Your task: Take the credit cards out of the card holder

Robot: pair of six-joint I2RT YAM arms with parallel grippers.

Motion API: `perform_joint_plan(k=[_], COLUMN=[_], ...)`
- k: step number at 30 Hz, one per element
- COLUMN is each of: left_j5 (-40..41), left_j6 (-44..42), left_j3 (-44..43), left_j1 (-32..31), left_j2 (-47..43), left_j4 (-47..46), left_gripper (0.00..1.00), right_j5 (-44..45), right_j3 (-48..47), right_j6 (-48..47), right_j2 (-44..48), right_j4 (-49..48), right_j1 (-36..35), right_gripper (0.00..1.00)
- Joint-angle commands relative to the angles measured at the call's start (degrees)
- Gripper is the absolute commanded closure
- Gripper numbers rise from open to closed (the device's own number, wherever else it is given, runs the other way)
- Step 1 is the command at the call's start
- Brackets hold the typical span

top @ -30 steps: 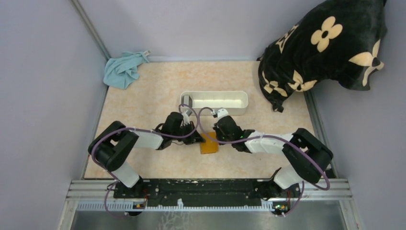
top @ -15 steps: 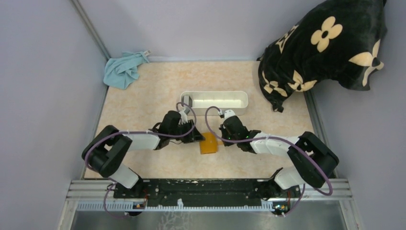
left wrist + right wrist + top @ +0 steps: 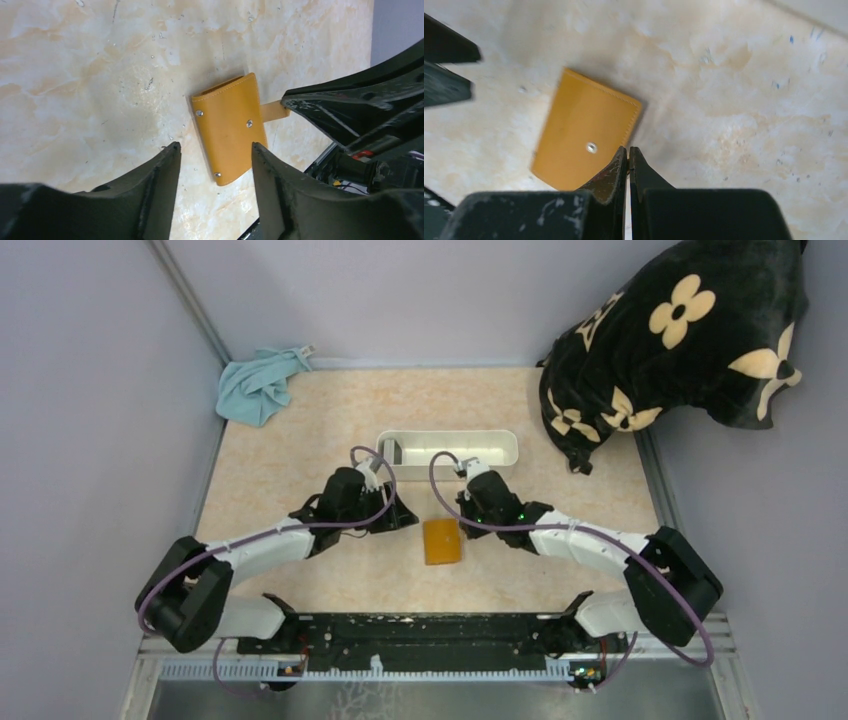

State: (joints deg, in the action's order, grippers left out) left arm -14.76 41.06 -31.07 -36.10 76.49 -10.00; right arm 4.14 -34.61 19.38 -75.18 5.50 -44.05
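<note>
Left pincer (image 3: 215, 146): jaws apart, empty. Right pincer (image 3: 628, 150): pinched shut. Card holder (image 3: 227, 132) lies flat on bench (image 3: 100, 75), long axis near-far. Left pincer is off its left edge, right pincer at its far-right corner. Tan tab (image 3: 274, 111) pokes toward right pincer. Card? Can't tell. Right arm looks nearer.

card holder (image 3: 442, 541): orange-brown, flat on the table (image 3: 300, 460), near centre
left gripper (image 3: 405, 521): just left of it
right gripper (image 3: 462, 512): at its far right corner
white tray (image 3: 495, 468): farther back
</note>
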Motion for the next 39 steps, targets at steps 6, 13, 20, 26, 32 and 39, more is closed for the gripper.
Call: perform_joint_plan(k=[6, 13, 20, 26, 32, 39], left_j5=[4.5, 7.7, 6.3, 6.5, 6.5, 5.7], left_j6=[-1.3, -1.3, -0.1, -0.4, -0.4, -0.3], left_j3=[-0.1, 1.9, 1.7, 2.4, 3.2, 3.6], left_j1=[0.4, 0.5, 0.4, 0.4, 0.4, 0.4], left_j2=[-8.2, -11.0, -11.0, -10.9, -11.2, -10.7], left_j4=[5.6, 6.8, 5.8, 6.0, 5.8, 5.2], left_gripper=[0.25, 0.26, 0.27, 0.27, 0.27, 0.27], right_j5=[-5.7, -7.1, -3.1, -4.5, -4.2, -0.3], right_j3=[-12.8, -13.4, -14.8, -15.8, -17.0, -14.8], right_j6=[-2.4, -1.6, -2.6, -2.5, -2.7, -1.9], right_j2=[0.3, 2.6, 6.1, 6.3, 5.7, 3.7], right_j4=[4.3, 5.5, 10.1, 10.8, 11.0, 11.0], right_j1=[0.2, -0.2, -0.2, -0.2, -0.2, 0.0], right_gripper=[1.0, 1.0, 1.0, 1.0, 1.0, 1.0])
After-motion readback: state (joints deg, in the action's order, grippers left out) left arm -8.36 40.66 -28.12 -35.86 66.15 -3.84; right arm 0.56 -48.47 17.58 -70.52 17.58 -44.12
